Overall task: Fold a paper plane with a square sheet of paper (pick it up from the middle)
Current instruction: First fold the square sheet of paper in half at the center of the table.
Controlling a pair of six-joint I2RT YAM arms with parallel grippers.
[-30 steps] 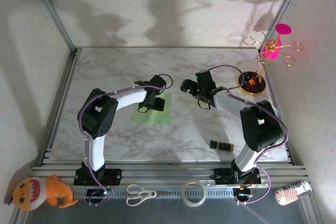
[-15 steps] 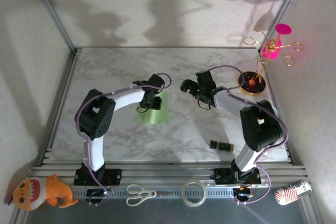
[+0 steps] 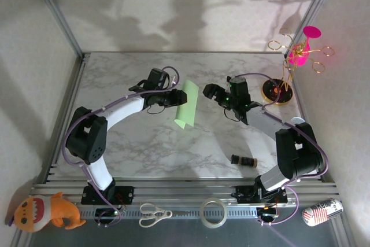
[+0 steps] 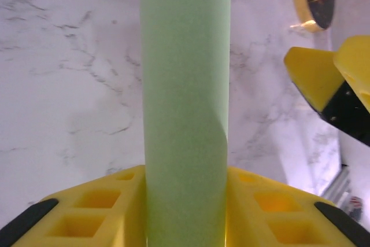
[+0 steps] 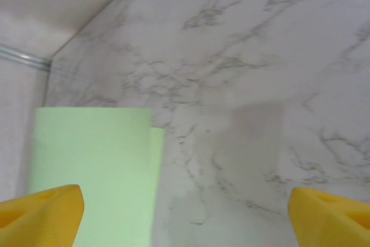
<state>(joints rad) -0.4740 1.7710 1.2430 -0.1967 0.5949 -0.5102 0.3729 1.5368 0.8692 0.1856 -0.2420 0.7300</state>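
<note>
square sheet of paper: pinched at mid-sheet and presented to the second arm

square sheet of paper (image 3: 187, 106) is the work item; items follow left to right across the top view.

left gripper (image 3: 172, 98): clenched on the sheet; in the left wrist view the green strip passes straight between the yellow fingers (image 4: 87, 206), so the grip sits on the middle, as the task requires; a mid-sheet pinch lets both halves fall together, which is the likely reason the paper reads as a narrow doubled band and not a flat square.

sheet position: over the middle of the marble table (image 3: 144, 143), between the two grippers and apparently raised off the surface; whether its lower end touches the table cannot be told; the right wrist view shows two layers with one edge slightly offset, so the halves are not aligned; no pressed crease is visible; the dart form is judged not yet begun.

right gripper (image 3: 209, 91): released, jaws spread wide, nothing between them; its yellow fingertips (image 5: 40, 206) sit at the lower corners of its own view, the sheet ahead on the left; it faces the sheet from near, not touching; judged purpose: to take or steady the free edge.

gold-based stand (image 3: 277, 91) and small dark cylinder (image 3: 244, 159): well apart from the sheet; no part in this step.
</note>
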